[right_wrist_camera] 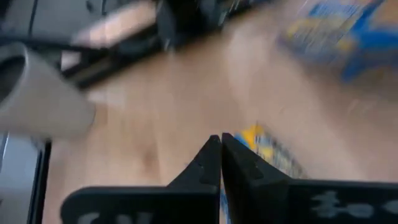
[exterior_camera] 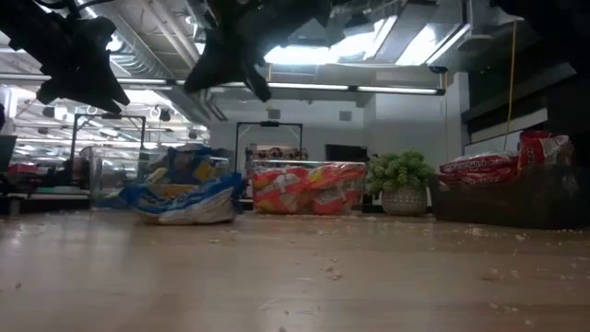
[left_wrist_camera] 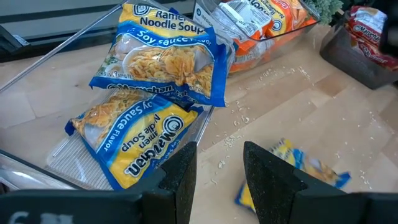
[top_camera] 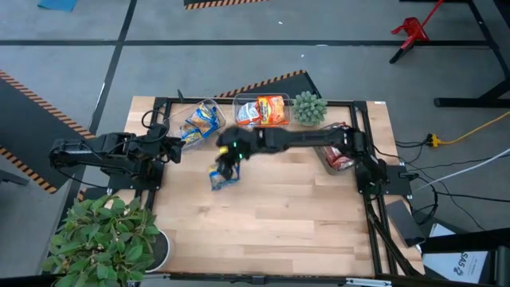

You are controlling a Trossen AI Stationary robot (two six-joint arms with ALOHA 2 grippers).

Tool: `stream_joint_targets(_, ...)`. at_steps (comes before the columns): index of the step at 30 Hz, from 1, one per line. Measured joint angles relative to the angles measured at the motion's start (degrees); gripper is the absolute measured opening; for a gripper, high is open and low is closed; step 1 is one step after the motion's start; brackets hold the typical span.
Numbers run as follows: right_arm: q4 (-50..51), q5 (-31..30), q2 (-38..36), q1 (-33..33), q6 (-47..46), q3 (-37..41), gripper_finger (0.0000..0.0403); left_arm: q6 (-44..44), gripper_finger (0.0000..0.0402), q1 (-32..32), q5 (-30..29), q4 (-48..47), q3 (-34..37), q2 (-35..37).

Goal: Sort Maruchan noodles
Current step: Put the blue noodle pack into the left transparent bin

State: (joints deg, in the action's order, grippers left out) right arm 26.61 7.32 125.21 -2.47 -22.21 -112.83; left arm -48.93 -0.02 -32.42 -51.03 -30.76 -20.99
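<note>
One yellow-and-blue noodle packet [top_camera: 221,179] lies flat on the wooden table left of centre, clear of the bins; it also shows in the low view [exterior_camera: 184,201] and the left wrist view [left_wrist_camera: 292,171]. My right gripper [right_wrist_camera: 221,155] hangs above that packet [right_wrist_camera: 267,149], fingers shut together with nothing between them. In the high view my right gripper [top_camera: 229,163] is over the packet's far side. My left gripper [left_wrist_camera: 221,180] waits open at the table's left [top_camera: 174,150], facing two yellow-and-blue packets [left_wrist_camera: 161,56] in a clear bin.
Along the far edge stand a clear bin with yellow-and-blue packets [top_camera: 203,119], a clear bin with orange packets [top_camera: 263,112] and a small green spiky plant [top_camera: 309,108]. A dark bin with red packets [top_camera: 339,151] is at the right. A leafy potted plant [top_camera: 111,239] stands at the near left corner.
</note>
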Motion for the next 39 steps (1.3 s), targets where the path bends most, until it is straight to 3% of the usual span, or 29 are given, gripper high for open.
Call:
stream_joint_targets(6, 0.82, 1.41, -0.13, -3.52, 1.82, -3.81, 0.0002, -0.11, 0.0127, 0.01, 0.02, 0.02, 0.0, 0.0)
stream_joint_targets(10, 4.83, 4.31, 0.28, -2.24, 6.52, -3.8, 0.0029, -0.42, 0.0127, 0.0, 0.53, 0.0, 0.0, 0.0)
stream_joint_targets(14, 8.06, 3.06, 1.73, 1.12, 15.51, -3.11, 0.0099, -0.41, 0.0127, -0.01, 0.65, -0.06, 0.0, -0.01)
stream_joint_targets(20, 5.63, -6.66, 5.42, 6.09, 31.87, -1.88, 0.0251, -0.42, 0.0127, 0.01, -0.05, -0.85, 0.02, 0.0)
stream_joint_targets(23, 3.42, -9.28, 9.56, 7.43, 35.03, -1.72, 0.0318, -0.42, 0.0127, 0.01, -0.05, -1.04, 0.04, 0.0)
stream_joint_targets(28, 4.15, -18.22, 14.9, 8.07, 41.2, -1.72, 0.0384, -0.42, 0.0127, 0.0, -0.07, -1.1, 0.04, 0.0)
stream_joint_targets(31, 4.0, -24.38, 16.05, 8.23, 41.75, -2.02, 0.0394, -0.42, 0.0127, 0.0, -0.11, -1.41, 0.04, 0.0)
stream_joint_targets(34, 5.36, -28.67, 16.21, 8.18, 41.37, -1.94, 0.0378, -0.48, 0.0127, 0.01, -0.15, -1.82, 0.04, 0.0)
stream_joint_targets(39, 8.11, -31.52, 16.52, 8.19, 41.53, -2.75, 0.0275, -0.52, 0.0127, 0.01, -0.15, -2.78, 0.04, 0.0)
